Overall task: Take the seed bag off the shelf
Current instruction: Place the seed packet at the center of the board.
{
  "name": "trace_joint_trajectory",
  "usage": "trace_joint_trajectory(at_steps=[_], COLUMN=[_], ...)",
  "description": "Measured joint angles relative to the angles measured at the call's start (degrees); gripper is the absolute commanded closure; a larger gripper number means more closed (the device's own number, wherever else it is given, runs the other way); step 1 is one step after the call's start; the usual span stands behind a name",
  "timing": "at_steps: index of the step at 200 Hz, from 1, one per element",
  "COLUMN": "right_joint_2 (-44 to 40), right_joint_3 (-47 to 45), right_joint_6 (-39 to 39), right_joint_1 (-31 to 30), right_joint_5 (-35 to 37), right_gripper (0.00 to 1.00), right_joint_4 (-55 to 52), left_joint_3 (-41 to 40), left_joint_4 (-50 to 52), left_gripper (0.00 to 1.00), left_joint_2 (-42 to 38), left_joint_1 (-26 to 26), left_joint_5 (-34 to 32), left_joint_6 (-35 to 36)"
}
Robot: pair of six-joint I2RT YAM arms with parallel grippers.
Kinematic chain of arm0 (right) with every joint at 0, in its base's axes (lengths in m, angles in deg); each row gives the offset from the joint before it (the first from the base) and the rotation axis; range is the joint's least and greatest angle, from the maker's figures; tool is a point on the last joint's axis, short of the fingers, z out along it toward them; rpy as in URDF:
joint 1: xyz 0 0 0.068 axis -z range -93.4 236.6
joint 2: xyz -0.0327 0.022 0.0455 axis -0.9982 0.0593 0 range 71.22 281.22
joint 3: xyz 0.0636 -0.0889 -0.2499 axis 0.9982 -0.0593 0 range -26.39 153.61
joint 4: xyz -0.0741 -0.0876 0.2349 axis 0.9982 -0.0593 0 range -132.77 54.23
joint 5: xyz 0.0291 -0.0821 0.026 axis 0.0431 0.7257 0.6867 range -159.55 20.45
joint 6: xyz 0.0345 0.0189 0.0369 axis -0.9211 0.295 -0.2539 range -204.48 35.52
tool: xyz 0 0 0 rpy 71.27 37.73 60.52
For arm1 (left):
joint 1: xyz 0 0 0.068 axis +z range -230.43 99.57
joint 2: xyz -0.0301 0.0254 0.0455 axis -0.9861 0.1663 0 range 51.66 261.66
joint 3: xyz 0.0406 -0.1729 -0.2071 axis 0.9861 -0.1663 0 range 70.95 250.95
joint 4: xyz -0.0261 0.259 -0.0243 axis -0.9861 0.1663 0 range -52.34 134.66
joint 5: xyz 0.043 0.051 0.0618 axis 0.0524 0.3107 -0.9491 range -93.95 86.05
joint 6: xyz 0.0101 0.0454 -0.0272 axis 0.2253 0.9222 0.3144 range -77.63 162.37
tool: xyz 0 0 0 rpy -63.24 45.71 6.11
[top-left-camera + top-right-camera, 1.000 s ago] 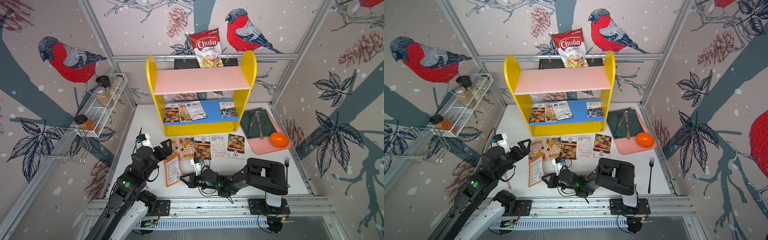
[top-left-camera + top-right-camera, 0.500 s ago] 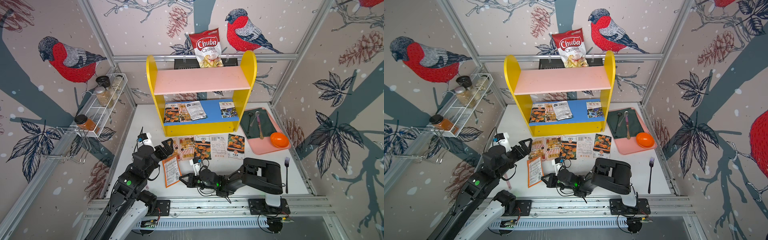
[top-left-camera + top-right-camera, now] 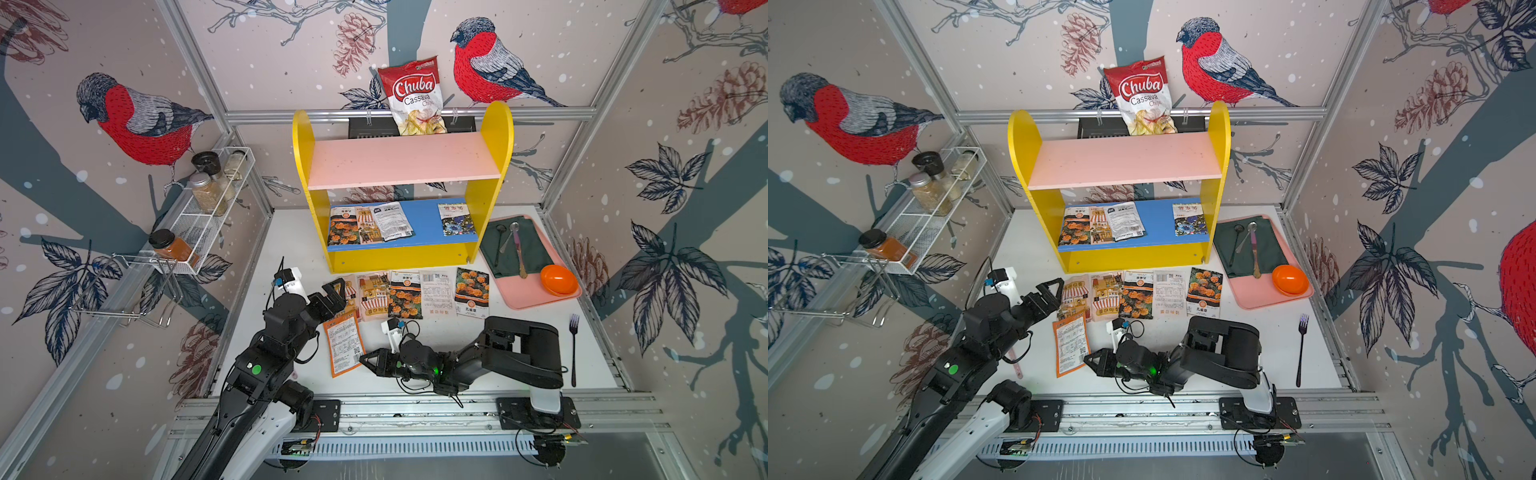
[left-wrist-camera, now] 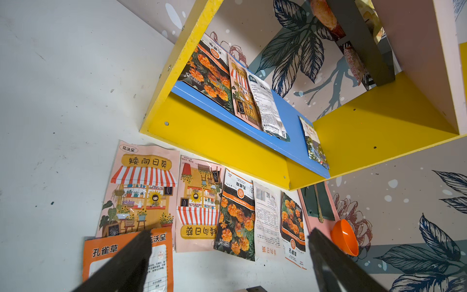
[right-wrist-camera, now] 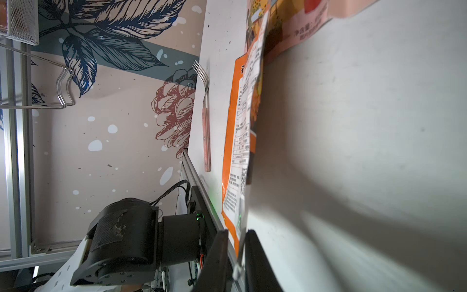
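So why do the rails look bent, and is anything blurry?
In both top views the wide lens bows the rails near the edges, otherwise sharp. Left wrist view: the left fingers are dark and soft, the shelf crisp. Right wrist view: a broad shadow crosses the table.

"Chuba Cassava" on chip bag — "孔雀草" on orange seed bag — "矮向日葵" on pink packet

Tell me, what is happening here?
A two-armed robot is handling a seed packet in front of the yellow shelf. The right tool sits at a corner of an orange seed packet lying on the table, jaws narrowly apart. The left tool, wide open and empty, hovers above the row of packets before the shelf. Four packets lie on its blue board.
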Motion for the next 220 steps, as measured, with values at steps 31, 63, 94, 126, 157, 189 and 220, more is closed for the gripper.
trace_joint_trajectory(at_steps=[31, 63, 94, 126, 157, 189, 220], right_joint_2=[0.1, -0.9, -2.6, -5.3, -7.1, -7.7, -7.1], right_joint_3=[0.0, -0.1, -0.3, 1.9, 4.3, 6.9, 11.0], right_joint_6=[-0.2, -1.4, -1.5, 0.6, 3.7, 6.7, 10.0], right_joint_1=[0.0, 0.3, 0.9, 0.9, 0.7, 0.4, -0.2], right_joint_5=[0.0, 1.1, 1.6, 2.8, 3.5, 4.0, 4.0], right_gripper=[0.62, 0.47, 0.29, 0.14, 0.1, 0.08, 0.08], right_joint_4=[-1.2, -4.7, -8.0, -14.4, -21.2, -27.7, -33.9], left_joint_3=[-0.2, -0.2, -0.2, -0.2, -0.1, 0.1, 0.2], left_joint_4=[-0.2, -0.3, -0.4, -0.6, -0.6, -0.6, -0.7], left_gripper=[0.04, 0.04, 0.04, 0.04, 0.04, 0.04, 0.04], left_joint_2=[-0.5, -0.5, -0.3, 0.1, 0.6, 1.0, 1.3], left_joint_1=[0.0, 0.0, 0.0, 0.0, 0.0, 0.0, 0.0], left_joint_5=[0.4, 0.4, 0.4, 0.4, 0.4, 0.4, 0.6], left_joint_6=[-0.2, -0.2, -0.2, -0.2, -0.2, -0.2, -0.1])
